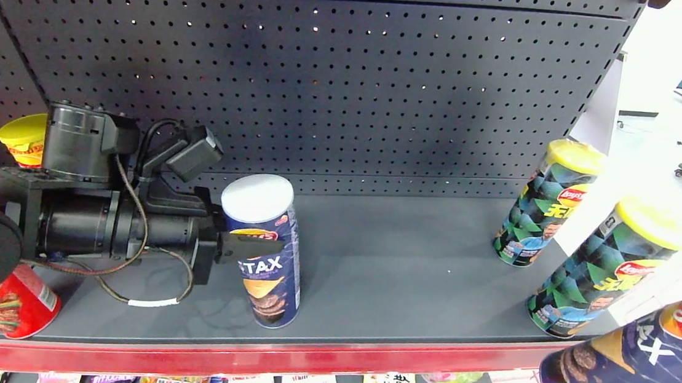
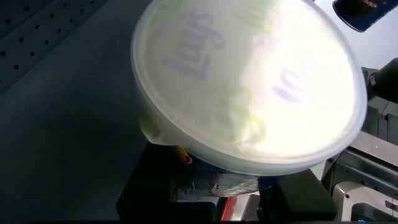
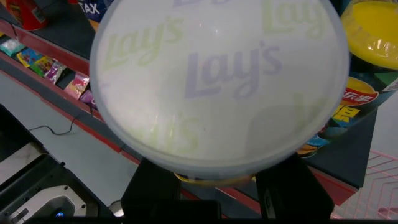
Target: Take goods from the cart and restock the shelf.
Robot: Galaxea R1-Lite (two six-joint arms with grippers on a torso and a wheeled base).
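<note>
A tilted blue can (image 1: 634, 365) sits nearest, just off the front right corner of the shelf (image 1: 402, 271), clamped between the fingers of the right gripper (image 3: 217, 196). The left gripper (image 1: 252, 250) clasps an upright blue can (image 1: 266, 271) standing on the shelf, with green cans (image 1: 547, 203) well apart to its right.

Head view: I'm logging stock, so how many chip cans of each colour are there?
Dark blue cans: 2 (one in the left hand, one in the right hand)
Green cans with yellow lids: 2
Red can: 1
Yellow-lidded can behind the left arm, body hidden: 1
Total: 6
</note>
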